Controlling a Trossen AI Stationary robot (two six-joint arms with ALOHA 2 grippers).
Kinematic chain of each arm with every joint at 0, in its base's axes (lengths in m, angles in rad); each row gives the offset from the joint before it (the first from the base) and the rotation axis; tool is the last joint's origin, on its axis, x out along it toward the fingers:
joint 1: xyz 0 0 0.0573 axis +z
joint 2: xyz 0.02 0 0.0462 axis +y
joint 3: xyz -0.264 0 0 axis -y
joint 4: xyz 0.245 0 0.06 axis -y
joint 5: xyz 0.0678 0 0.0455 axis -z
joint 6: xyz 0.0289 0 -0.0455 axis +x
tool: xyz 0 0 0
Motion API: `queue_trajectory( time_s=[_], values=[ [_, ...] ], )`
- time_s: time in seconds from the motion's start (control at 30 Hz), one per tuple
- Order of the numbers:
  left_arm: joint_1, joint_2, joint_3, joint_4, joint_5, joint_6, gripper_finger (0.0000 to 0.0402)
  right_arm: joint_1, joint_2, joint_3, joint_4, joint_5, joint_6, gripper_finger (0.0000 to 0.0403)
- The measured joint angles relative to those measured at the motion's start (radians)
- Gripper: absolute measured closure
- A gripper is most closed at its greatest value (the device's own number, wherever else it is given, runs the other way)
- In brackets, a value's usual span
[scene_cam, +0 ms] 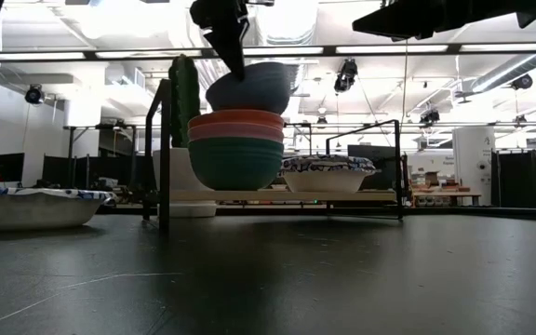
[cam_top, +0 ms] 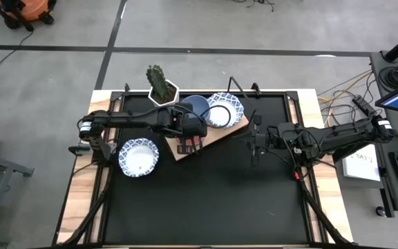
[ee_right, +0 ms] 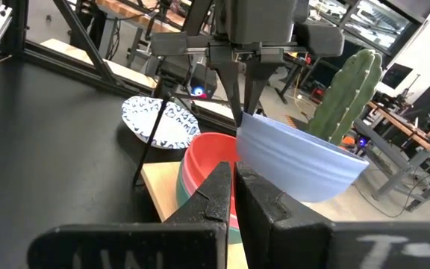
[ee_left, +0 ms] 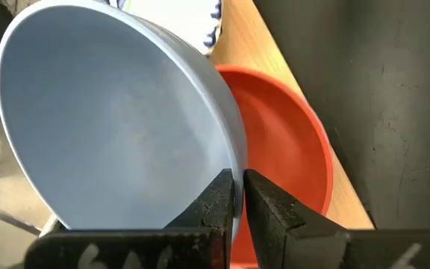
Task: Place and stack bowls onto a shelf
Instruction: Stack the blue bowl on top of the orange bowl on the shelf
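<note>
Left pincer (ee_left: 237, 196) pinches the blue bowl's (ee_left: 118, 119) rim, tilted just above the red bowl (ee_left: 290, 142) stack on the shelf (ee_left: 275, 52). Rigid, light, slippery: you grip the rim. Right pincer (ee_right: 234, 187) shut, empty, above the desk.

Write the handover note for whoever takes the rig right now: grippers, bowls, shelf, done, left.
Left gripper: shut on the rim of the blue bowl, holding it tilted just above the stack.
Right gripper: shut, empty, waiting over the table right of the shelf.
On the shelf: a stack with the red bowl on top, pink under it, the green bowl at the bottom; beside it a patterned bowl.
Off the shelf: another patterned bowl on the table at left.
Left: set the blue bowl onto the stack, then shelve the loose patterned bowl.
</note>
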Motion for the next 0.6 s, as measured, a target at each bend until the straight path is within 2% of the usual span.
queue_trajectory(
  time_s=[0.3,0.6],
  values=[
    [-0.016,-0.001,0.008,-0.047,0.043,-0.071,0.0371,0.0,0.0,0.0,-0.003,0.006,-0.007,0.0394],
    [-0.034,-0.001,0.007,-0.048,0.063,-0.109,0.0292,0.0,0.0,0.0,-0.016,0.006,-0.007,0.0394]
  ],
)
